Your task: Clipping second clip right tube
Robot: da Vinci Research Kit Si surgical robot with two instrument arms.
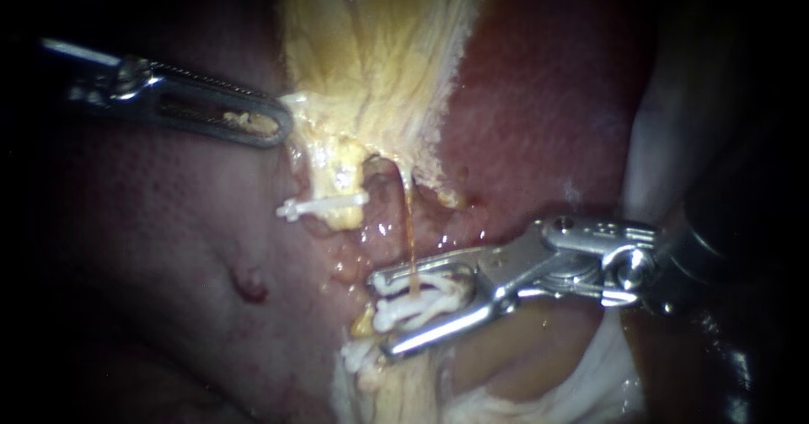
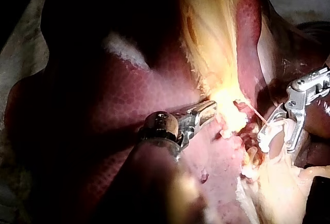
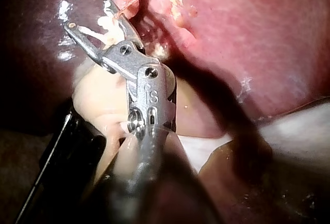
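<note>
Liver (image 1: 539, 112) backdrop; left instrument (image 1: 274, 125) jaws tight on yellow tissue (image 1: 371, 61), right instrument (image 1: 383, 313) jaws on clip (image 1: 417, 306) astride tube (image 1: 410, 222).

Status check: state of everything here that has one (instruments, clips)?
Left instrument: jaws shut on yellow tissue.
Right instrument: jaws spread, gripping the loaded clip.
Loaded clip: open, straddling the right tube.
Upper clip: closed across the left tube.
Lower clip: looks closed.

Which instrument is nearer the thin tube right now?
Right. The right instrument holds an open clip astride the thin tube; the left instrument grips yellow tissue, apart from it.
</note>
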